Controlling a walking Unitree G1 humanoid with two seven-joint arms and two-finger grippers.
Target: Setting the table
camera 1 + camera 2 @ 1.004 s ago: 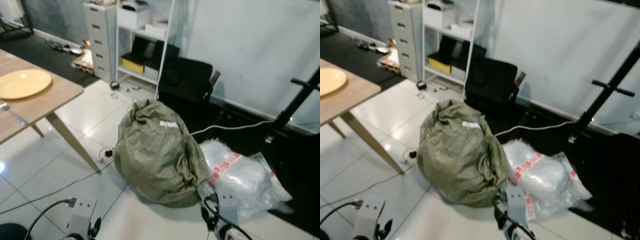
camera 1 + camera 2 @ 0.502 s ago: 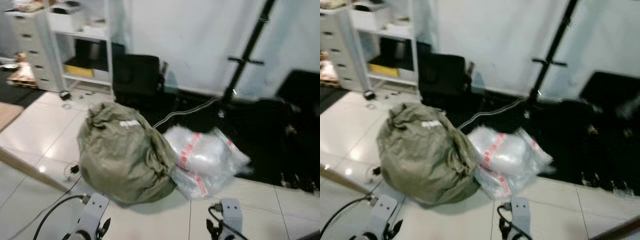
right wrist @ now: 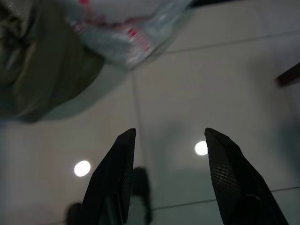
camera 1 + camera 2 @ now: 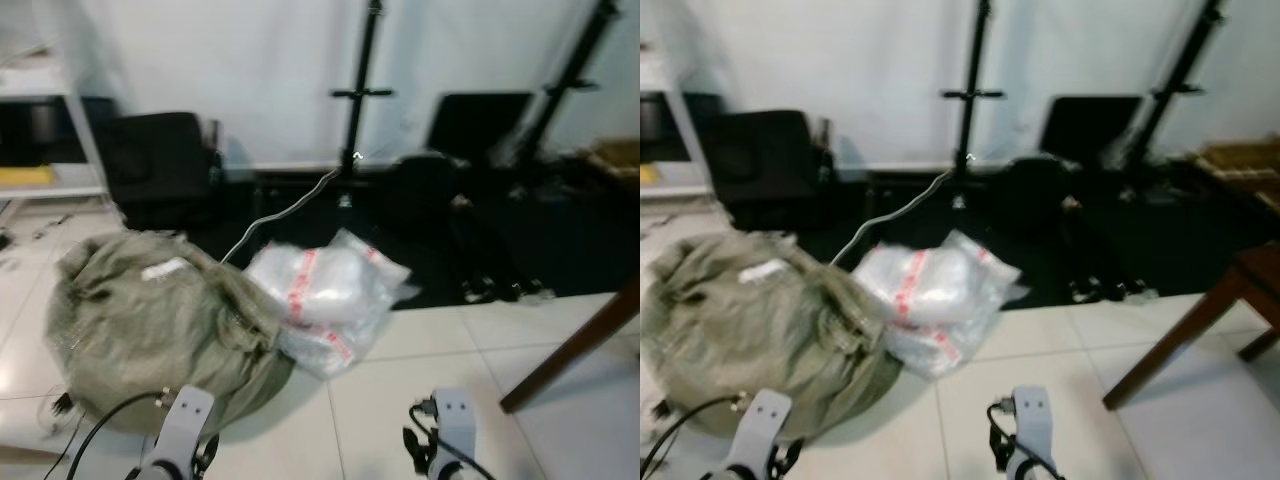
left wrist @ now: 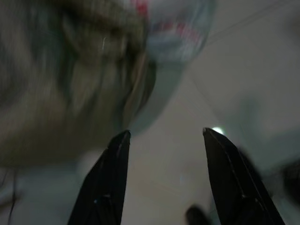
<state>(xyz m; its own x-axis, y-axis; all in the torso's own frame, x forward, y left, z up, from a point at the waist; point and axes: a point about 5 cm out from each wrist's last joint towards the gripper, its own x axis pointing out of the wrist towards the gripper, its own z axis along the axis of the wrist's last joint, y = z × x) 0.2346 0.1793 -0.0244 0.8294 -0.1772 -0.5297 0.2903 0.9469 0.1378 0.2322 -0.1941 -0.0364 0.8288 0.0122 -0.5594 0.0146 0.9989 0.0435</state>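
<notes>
Both arms hang low over the white tiled floor (image 4: 400, 400). My left gripper (image 5: 165, 133) is open and holds nothing; beyond its fingers lies the green sack. My right gripper (image 3: 169, 133) is open too, with bare floor tiles under it. No plate or cutlery is in view. A brown wooden leg (image 4: 570, 350) slants in at the right edge.
A big olive-green sack (image 4: 150, 320) lies on the floor at the left, with a clear plastic bag with red print (image 4: 320, 295) against it. Black stands (image 4: 360, 95), black cases and a cable line the white wall behind. A white shelf (image 4: 45, 150) stands far left.
The camera has swung to the right: the wooden table with the yellow plate and the drawers left the picture, and the stands and a brown leg came in. The pictures are blurred.
</notes>
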